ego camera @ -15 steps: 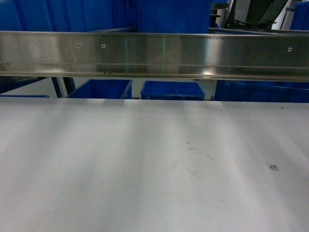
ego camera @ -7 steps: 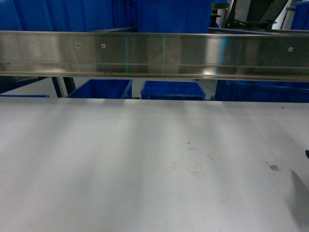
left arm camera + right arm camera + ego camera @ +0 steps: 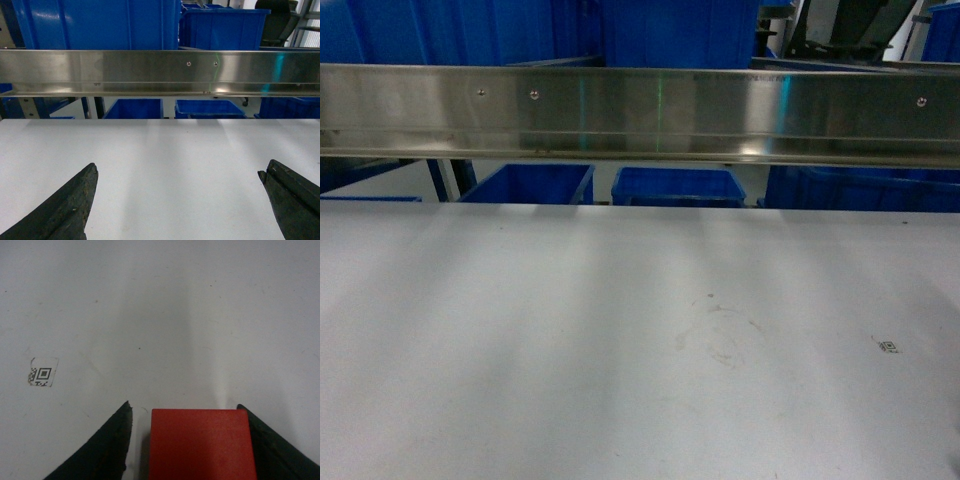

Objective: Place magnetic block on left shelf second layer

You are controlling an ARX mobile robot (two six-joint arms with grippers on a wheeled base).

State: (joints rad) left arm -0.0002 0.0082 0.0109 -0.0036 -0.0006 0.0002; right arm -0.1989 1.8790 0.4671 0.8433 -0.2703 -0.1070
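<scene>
The magnetic block (image 3: pixel 200 445), a bright red cube, lies on the white table (image 3: pixel 150 300) at the bottom of the right wrist view. My right gripper (image 3: pixel 184 405) is open around it: the right finger lies against the cube and the left finger stands a small gap away. Neither shows in the head view. My left gripper (image 3: pixel 179 168) hangs wide open over bare table with nothing between its fingers. A shiny steel rack rail (image 3: pixel 640 110) crosses the far side, with blue crates (image 3: pixel 670 30) above it. I cannot tell which tier is the left shelf second layer.
Lower blue crates (image 3: pixel 677 186) stand behind the table's far edge, below the rail. A small QR sticker (image 3: pixel 887 346) is stuck on the table at the right and shows again as a sticker (image 3: pixel 42 372) left of the right gripper. A black chair (image 3: pixel 277 20) stands far back.
Half a second ago a dark edge and its shadow showed at the head view's lower right border. Now they have almost left the view. Nothing else has moved.
</scene>
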